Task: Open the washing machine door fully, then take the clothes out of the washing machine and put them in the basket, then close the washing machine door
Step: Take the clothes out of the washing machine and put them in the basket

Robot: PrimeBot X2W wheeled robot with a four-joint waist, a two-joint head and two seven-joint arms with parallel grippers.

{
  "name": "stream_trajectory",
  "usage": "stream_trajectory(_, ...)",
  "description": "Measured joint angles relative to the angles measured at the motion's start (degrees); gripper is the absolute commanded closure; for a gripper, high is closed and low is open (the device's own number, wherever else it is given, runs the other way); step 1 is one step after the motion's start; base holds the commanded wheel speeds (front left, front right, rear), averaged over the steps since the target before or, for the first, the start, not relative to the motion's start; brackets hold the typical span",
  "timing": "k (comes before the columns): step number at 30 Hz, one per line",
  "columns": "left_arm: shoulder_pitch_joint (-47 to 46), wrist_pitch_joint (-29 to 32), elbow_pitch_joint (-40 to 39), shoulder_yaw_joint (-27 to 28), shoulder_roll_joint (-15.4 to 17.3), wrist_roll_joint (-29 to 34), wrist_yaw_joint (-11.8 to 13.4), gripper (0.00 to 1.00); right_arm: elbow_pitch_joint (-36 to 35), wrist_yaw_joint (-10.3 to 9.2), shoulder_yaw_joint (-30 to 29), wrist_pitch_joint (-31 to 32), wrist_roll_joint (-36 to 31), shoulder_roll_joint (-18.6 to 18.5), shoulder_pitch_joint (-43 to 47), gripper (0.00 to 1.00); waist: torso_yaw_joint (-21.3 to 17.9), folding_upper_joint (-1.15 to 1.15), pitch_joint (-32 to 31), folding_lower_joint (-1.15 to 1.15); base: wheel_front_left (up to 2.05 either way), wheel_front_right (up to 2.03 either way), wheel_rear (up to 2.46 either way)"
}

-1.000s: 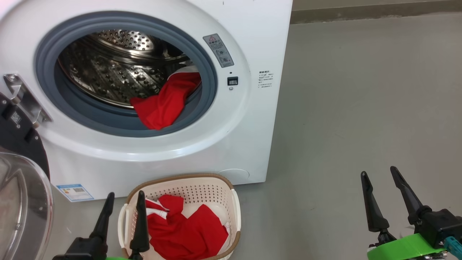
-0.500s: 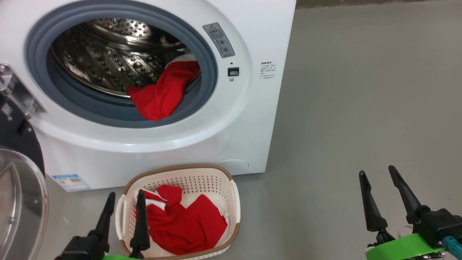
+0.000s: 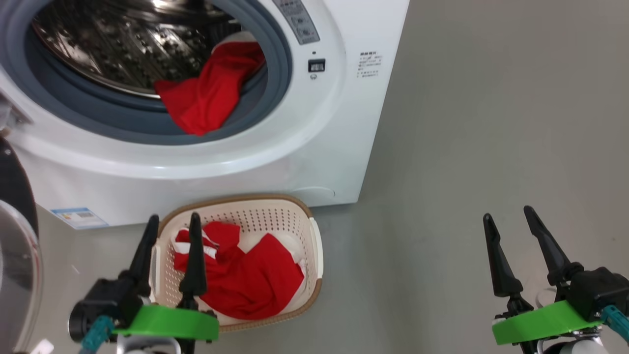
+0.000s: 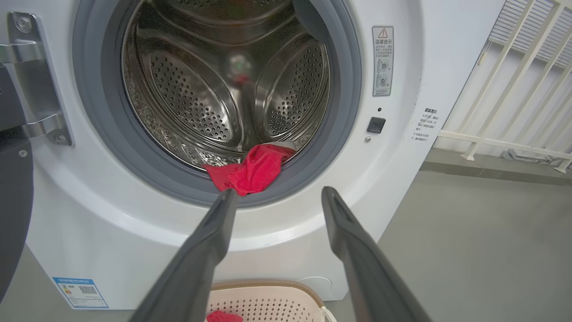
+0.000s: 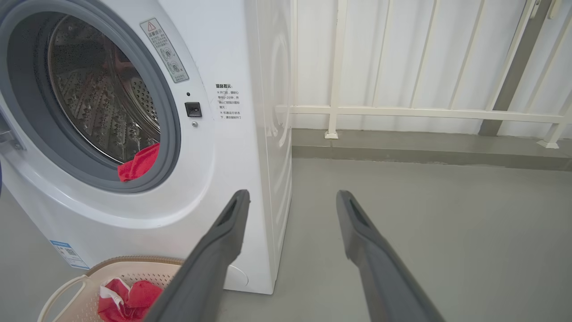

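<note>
Leftward, door (image 3: 17,246) seemingly stands wide open.

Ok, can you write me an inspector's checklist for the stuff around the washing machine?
Surface: bare grey floor.
Washing machine: big white front-loader.
Door: round black door with clear glass bowl, swung open at the left.
Clothes: one red garment draped over the grey rubber ring; more red-and-white fabric in the basket.
Basket: cream perforated plastic basket with brown rim, on the floor before the machine.
Clutter: nothing seen.
Grippers: left gripper open near the basket; right gripper open over bare floor; both empty.
Cables: teal connector at the right wrist.
Surroundings: white railing behind.
</note>
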Motion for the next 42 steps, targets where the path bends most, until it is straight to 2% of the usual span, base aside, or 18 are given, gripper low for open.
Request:
stream_trajectory(7,-6.0,0.0,2.3,0.4,0.0,0.0,0.0,0.0,0.0,0.0,0.4,0.0,0.9,0.0,-2.0,0.0,-0.6,0.0,3.6,0.0,0.0,0.0,0.0)
stream_trajectory(15,-14.2,0.0,5.8,1.6,1.5,0.8,0.0,0.0,0.0,0.0,0.8,0.0,1.9,0.0,-4.1,0.0,-2.1,0.0,7.5,0.0,0.0,0.0,0.0)
stream_trajectory(22,-21.8,0.9,11.3,1.8,4.3,1.4,-0.1,0.0,-0.1,0.0,1.3,0.0,3.0,0.0,-5.1,0.0,-3.4,0.0,10.4,0.0,0.0,0.0,0.0)
stream_trajectory(38,-40.9,4.3,27.7,1.9,10.0,1.7,-3.1,0.0,0.0,0.0,3.5,0.0,3.4,0.0,-9.4,0.0,-5.5,0.0,17.1,0.0,0.0,0.0,0.0)
stream_trajectory(42,-46.8,6.8,33.0,1.3,11.3,1.7,-5.1,0.0,0.0,0.0,3.8,0.0,3.4,-0.1,-9.8,0.0,-6.5,0.0,18.9,0.0,0.0,0.0,0.0)
